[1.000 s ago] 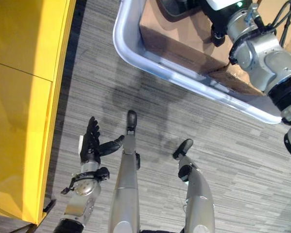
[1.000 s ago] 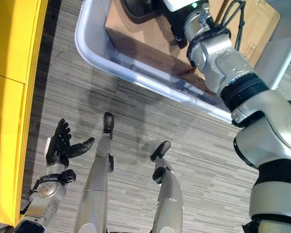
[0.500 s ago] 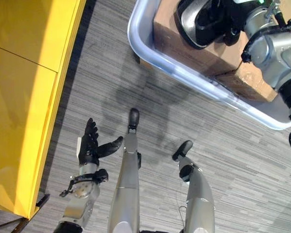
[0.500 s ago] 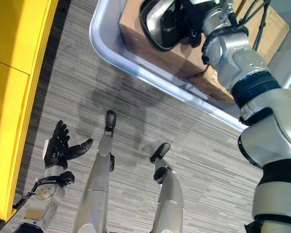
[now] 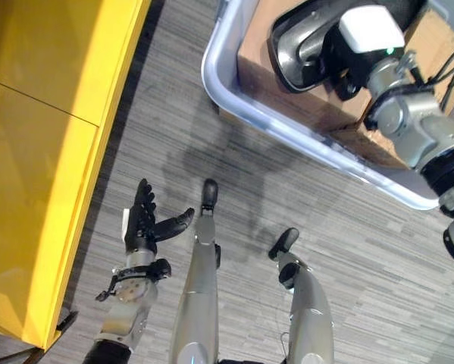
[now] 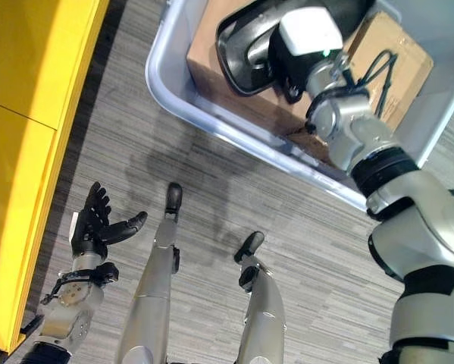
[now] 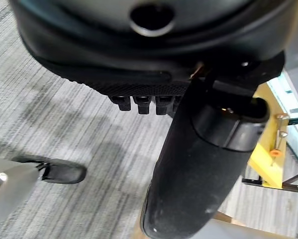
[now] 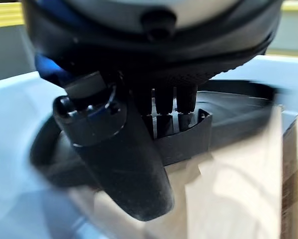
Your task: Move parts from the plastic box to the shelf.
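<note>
- Where the grey-striped floor (image 5: 348,250) meets the plastic box (image 5: 234,95), the right hand (image 6: 283,64) reaches in over the box's near rim.
- Its fingers are curled round a black part (image 6: 245,45), a curved dark shell with a glossy hollow; the right wrist view shows the fingers (image 8: 166,107) hooked over the part's edge and the thumb alongside.
- The part sits on top of a brown cardboard box (image 5: 287,83) that fills the plastic box's near left corner.
- The left hand (image 5: 142,227) hangs low over the floor, relaxed, fingers straight and thumb spread, holding nothing.
- The yellow shelf (image 5: 37,152) stands just beside the left hand, well apart from the plastic box.
</note>
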{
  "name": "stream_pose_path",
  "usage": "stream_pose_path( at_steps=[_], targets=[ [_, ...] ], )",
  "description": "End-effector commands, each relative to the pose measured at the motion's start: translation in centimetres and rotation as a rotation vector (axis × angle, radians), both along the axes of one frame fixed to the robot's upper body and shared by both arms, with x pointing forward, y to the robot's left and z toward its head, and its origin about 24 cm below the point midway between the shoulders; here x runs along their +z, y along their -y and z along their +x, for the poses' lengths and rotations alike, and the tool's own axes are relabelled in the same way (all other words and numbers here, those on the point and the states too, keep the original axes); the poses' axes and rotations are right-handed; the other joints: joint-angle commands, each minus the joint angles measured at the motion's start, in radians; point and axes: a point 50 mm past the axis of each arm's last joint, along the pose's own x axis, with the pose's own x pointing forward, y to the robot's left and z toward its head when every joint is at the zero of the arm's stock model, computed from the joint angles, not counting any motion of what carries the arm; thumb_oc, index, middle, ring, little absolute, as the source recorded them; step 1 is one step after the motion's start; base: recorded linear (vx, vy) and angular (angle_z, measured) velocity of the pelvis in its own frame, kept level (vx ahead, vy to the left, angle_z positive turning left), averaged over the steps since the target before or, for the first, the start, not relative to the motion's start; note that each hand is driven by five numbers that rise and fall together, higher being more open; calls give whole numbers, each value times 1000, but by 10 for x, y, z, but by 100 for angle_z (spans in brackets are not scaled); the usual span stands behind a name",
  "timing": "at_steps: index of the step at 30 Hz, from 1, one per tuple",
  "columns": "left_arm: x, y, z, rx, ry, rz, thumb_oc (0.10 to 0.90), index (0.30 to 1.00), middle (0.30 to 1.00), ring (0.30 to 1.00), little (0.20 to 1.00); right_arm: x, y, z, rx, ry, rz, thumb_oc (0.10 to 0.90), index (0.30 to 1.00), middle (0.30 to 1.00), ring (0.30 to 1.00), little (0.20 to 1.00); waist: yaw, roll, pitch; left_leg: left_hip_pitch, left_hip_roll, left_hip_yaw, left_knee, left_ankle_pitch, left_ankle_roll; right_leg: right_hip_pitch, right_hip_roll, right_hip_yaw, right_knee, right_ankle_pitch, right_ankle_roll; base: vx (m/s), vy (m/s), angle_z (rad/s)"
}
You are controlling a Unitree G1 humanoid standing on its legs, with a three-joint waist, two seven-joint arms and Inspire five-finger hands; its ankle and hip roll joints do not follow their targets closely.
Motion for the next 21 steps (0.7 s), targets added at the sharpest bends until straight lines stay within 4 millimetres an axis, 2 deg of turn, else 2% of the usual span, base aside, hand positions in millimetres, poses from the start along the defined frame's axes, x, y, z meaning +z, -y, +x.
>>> stream_pose_path(
  at_steps=[1, 9, 11, 14, 17, 21],
  targets=[
    [18, -7, -1, -14, 86, 53, 900, 1000, 1000, 1000, 1000, 51, 7, -17, 21, 208, 36, 400, 300, 300, 300, 300, -13, -11, -3, 73, -4, 17, 118, -176, -3, 129, 42, 94, -207, 145, 43, -38, -23, 1],
    [18, -14, -2, -33, 67, 83, 900, 1000, 1000, 1000, 1000, 50, 2, -39, 153, 245, 53, 400, 300, 300, 300, 300, -20, -25, -3, 304, 18, 32, 31, -142, -8, 328, 48, 89, -268, 167, 54, -21, -14, -6],
    [20, -15, -2, -37, 73, 88, 900, 1000, 1000, 1000, 1000, 50, 3, -42, 165, 251, 56, 400, 300, 300, 300, 300, -21, -29, -3, 334, 21, 35, 14, -130, -9, 356, 47, 87, -286, 178, 55, -14, -6, -7],
    [18, -19, -6, -44, 52, 103, 900, 1000, 1000, 1000, 1000, 35, 5, -55, 233, 228, 79, 400, 300, 300, 300, 300, -36, -36, -67, 434, 31, 47, -47, -113, -12, 438, 45, 86, -330, 187, 65, 38, -12, -3],
    [17, -21, -11, -62, 43, 112, 900, 1000, 1000, 1000, 1000, 15, 5, -70, 304, 193, 93, 400, 300, 300, 300, 300, -63, -40, -161, 511, 41, 59, -98, -105, -16, 498, 49, 85, -372, 195, 75, 61, -7, -5],
    [26, -17, -9, -96, 81, 251, 900, 1000, 1000, 1000, 1000, -14, 2, -83, 382, 105, 119, 400, 300, 300, 300, 300, -88, -46, -267, 603, 51, 87, -160, -100, -24, 563, 56, 97, -423, 209, 89, 55, 5, -8]
  ],
)
